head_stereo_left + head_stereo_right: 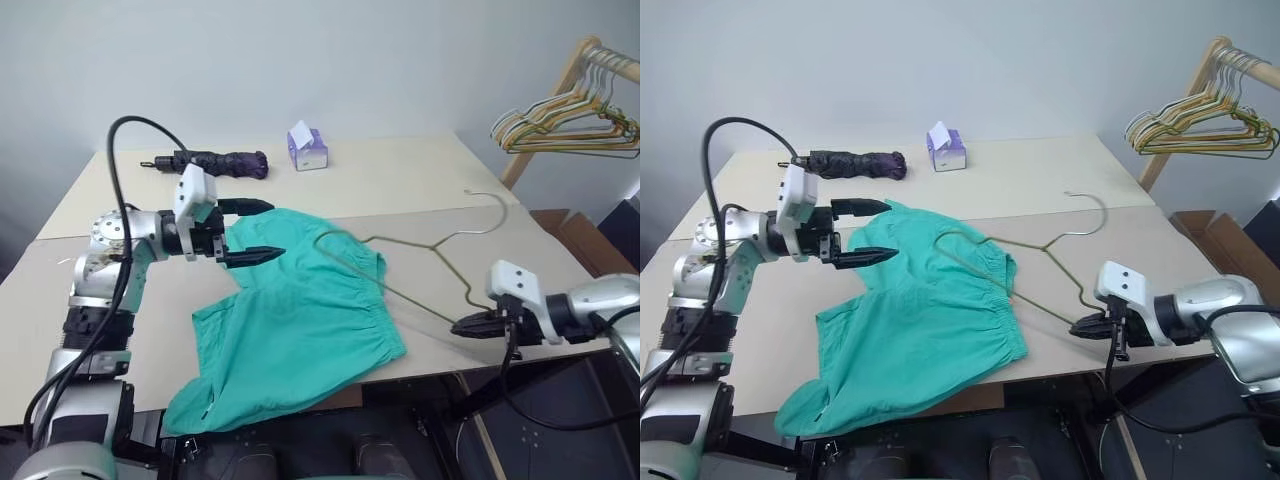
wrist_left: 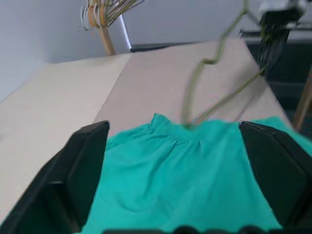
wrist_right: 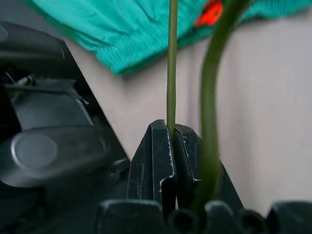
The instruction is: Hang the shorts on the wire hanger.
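Observation:
The teal-green shorts (image 1: 300,320) lie spread on the table (image 1: 420,180), one leg hanging over the front edge. My left gripper (image 1: 262,232) hovers open well above their upper left part, pointing right; its wide-apart fingers (image 2: 83,165) frame the cloth in the left wrist view. The wire hanger (image 1: 430,245) is held up off the table, hook toward the back. Its left corner is in the air over the shorts. My right gripper (image 1: 470,325) is shut on the hanger's lower wire near the table's front edge; the right wrist view shows the wire (image 3: 170,73) pinched between the fingertips, with the orange-red tag (image 3: 209,14) beyond.
A folded dark umbrella (image 1: 215,163) and a purple tissue box (image 1: 307,148) sit at the back of the table. A bunch of pale hangers (image 1: 570,120) hangs on a wooden rack at the far right. A cardboard box (image 1: 585,240) stands beside the table's right edge.

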You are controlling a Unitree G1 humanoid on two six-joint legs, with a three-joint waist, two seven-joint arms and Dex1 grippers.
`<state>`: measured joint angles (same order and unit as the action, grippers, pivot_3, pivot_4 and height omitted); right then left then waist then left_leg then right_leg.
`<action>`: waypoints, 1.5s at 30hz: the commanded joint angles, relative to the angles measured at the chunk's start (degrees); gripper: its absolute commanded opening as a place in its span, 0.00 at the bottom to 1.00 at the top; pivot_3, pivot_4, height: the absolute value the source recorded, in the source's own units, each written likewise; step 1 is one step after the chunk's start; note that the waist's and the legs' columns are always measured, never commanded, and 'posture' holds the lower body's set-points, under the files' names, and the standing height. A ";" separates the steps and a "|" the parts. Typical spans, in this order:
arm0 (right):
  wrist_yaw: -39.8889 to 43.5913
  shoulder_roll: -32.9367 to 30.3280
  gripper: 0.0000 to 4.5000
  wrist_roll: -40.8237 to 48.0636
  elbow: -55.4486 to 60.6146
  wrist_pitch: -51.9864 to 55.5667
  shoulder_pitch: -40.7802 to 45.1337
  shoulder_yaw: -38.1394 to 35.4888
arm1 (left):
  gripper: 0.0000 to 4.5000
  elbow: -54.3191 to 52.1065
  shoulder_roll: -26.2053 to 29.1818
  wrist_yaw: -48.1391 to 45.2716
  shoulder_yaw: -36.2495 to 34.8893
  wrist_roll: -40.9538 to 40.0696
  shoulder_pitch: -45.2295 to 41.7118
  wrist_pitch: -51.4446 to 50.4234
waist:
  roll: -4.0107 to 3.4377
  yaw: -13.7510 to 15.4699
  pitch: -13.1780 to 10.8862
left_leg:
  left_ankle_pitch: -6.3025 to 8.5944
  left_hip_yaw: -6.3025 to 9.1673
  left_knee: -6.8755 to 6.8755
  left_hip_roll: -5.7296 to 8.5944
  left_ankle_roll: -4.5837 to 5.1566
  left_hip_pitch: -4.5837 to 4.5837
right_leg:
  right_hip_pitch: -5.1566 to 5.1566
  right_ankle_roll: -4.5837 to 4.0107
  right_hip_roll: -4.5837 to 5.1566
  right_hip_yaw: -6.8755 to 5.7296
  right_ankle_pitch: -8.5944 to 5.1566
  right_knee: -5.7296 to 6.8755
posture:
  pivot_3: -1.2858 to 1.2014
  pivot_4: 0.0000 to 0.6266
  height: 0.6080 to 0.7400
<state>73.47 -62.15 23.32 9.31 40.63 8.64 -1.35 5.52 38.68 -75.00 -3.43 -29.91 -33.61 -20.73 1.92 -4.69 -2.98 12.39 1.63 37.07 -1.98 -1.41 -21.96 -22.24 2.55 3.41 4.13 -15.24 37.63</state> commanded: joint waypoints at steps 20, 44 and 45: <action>0.35 -1.90 0.00 6.74 -9.55 18.24 -4.27 1.12 | 0.99 -14.47 5.10 -2.23 -3.07 -7.78 6.78 -4.47 | -0.07 -0.37 -0.06 | 0.04 -0.03 -0.02 0.00 0.05 0.02 | 0.01 0.45 -0.02 0.02 -0.28 -0.06 | 0.49 0.06 1.00; 4.23 -1.33 0.00 3.40 -15.42 15.13 4.94 10.35 | 0.99 -15.05 5.34 -2.71 -1.85 -6.13 8.38 -2.96 | -0.13 0.75 -0.11 | 0.04 -0.06 -0.03 0.01 0.06 0.00 | 0.01 0.46 -0.01 0.03 -0.28 -0.13 | 0.50 0.06 1.00; 4.98 -1.23 0.00 3.31 -15.87 14.89 5.72 10.99 | 0.99 -15.13 5.38 -2.69 -1.82 -6.16 8.42 -2.96 | -0.14 0.75 -0.11 | 0.04 -0.07 -0.03 0.01 0.06 0.00 | 0.00 0.46 -0.01 0.03 -0.28 -0.13 | 0.50 0.06 1.00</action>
<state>76.69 -63.35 26.83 -6.42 56.84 12.99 9.68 -8.15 43.55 -77.67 -4.97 -35.95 -24.62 -24.27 1.79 -3.95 -3.09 12.43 1.57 37.04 -1.98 -1.35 -21.95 -22.24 3.01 3.40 4.16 -15.53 37.50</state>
